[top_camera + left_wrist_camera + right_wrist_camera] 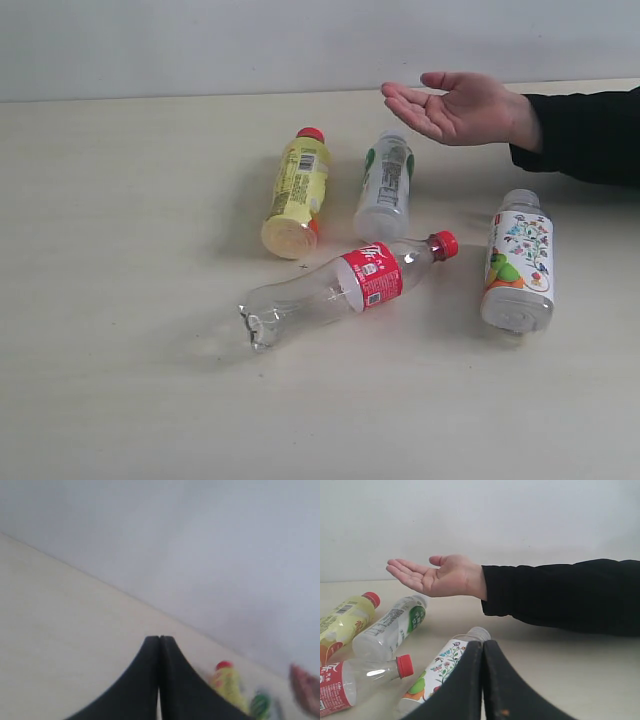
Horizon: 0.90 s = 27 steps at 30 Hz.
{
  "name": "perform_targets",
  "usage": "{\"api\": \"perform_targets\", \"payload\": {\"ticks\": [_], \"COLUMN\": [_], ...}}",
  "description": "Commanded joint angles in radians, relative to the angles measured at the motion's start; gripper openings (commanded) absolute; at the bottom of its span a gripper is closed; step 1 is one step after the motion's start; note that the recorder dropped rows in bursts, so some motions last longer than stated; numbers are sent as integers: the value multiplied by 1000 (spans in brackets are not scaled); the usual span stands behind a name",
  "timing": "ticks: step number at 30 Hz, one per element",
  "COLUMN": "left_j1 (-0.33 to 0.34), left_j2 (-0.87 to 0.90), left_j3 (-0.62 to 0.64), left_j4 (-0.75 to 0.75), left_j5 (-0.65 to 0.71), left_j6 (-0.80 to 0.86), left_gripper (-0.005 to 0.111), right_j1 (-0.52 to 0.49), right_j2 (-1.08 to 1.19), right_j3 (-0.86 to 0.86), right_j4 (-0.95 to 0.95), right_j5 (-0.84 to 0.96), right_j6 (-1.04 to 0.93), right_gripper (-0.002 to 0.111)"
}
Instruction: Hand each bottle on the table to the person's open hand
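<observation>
Several bottles lie on the table (pixel 110 330): a yellow bottle with a red cap (pixel 296 192), a clear bottle with a white-green label (pixel 385 185), a clear bottle with a red label and red cap (pixel 345 288), and a floral-label bottle (pixel 520 262). The person's open hand (pixel 455 106) hovers palm up at the back right, on a black sleeve. Neither gripper shows in the exterior view. My left gripper (pixel 159 638) is shut and empty, with the yellow bottle (pixel 229 685) blurred beyond it. My right gripper (pixel 483 643) is shut and empty, just in front of the floral-label bottle (pixel 437 672), with the hand (pixel 435 575) beyond.
A pale wall (pixel 250 45) rises behind the table's far edge. The black sleeve (pixel 585 135) reaches in over the table from the right. Bare tabletop spreads across the left and front.
</observation>
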Motion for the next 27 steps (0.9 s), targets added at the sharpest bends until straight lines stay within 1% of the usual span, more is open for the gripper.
{"api": "perform_targets", "payload": {"ticks": [1, 3, 6, 9, 12, 14, 16, 18, 19, 21, 23, 24, 25, 26, 27], "left_j1": [1, 1, 1, 1, 1, 1, 1, 1, 1, 1, 1, 1, 1, 1, 1], "left_j2": [-6, -6, -6, -6, -6, -6, 26, 100, 154, 269, 416, 579, 663, 819, 903], "left_j3": [-1, -1, -1, -1, -30, -80, -143, -226, -279, -384, -504, -614, -659, -727, -760], "left_j4": [-221, -256, -258, -238, -169, -72, 21, 93, 140, 238, 377, 513, 547, 564, 564], "left_j5": [-139, -161, -214, -297, -384, -465, -545, -546, -513, -395, -203, 9, 127, 325, 417], "left_j6": [-82, -134, -214, -261, -341, -438, -490, -491, -491, -491, -483, -454, -425, -320, -245], "left_gripper": [0, 0, 0, 0, 0, 0, 0, 0, 0, 0, 0, 0, 0, 0, 0], "right_j1": [-4, -4, -4, -4, -4, -4, -4, -4, -4, -4, -4, -4, -4, -4, -4], "right_j2": [-7, -7, -7, -7, -7, -7, -7, -7, -7, -7, -7, -7, -7, -7, -7], "right_j3": [5, 5, 5, 5, 5, 5, 5, 5, 5, 5, 5, 5, 5, 5, 5], "right_j4": [3, 3, 3, 3, 3, 3, 3, 3, 3, 3, 3, 3, 3, 3, 10], "right_j5": [-8, -8, -8, -8, -8, -8, -8, -8, -8, -8, -8, -8, -8, -8, -8], "right_j6": [-1, -1, -1, -1, -1, -1, -1, -1, -1, -1, -1, -1, -1, -1, -1], "right_gripper": [0, 0, 0, 0, 0, 0, 0, 0, 0, 0, 0, 0, 0, 0, 0]}}
